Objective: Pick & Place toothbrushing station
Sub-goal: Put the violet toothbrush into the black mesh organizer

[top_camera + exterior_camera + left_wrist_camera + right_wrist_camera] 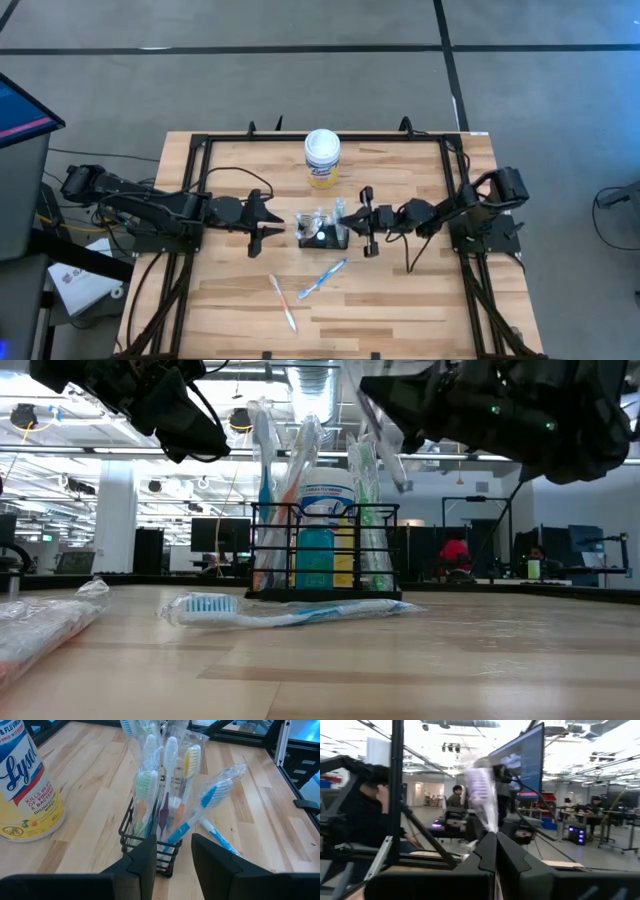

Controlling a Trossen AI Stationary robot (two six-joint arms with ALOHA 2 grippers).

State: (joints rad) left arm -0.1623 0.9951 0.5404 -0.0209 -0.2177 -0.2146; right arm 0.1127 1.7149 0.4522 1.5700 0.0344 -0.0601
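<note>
High view: toothbrushing station (322,232) mid-counter, mostly filled; two toothbrushes (321,279) loose (still wrapped). Right claw (366,222) clenched on a wrapped brush (482,795); left claw (254,222) released, beside it.

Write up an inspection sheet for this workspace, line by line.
Surface: light wooden slat table inside a black frame.
Job's things: black wire-mesh holder mid-table, upright, filled with wrapped toothbrushes.
Clutter: white canister with yellow label behind the holder; two wrapped toothbrushes lying in front.
Grippers: left gripper open, facing the holder; right gripper shut on a clear wrapper.
Cables: black cable looping beside the right arm.
Surroundings: grey floor; people at desks in the room.
</note>
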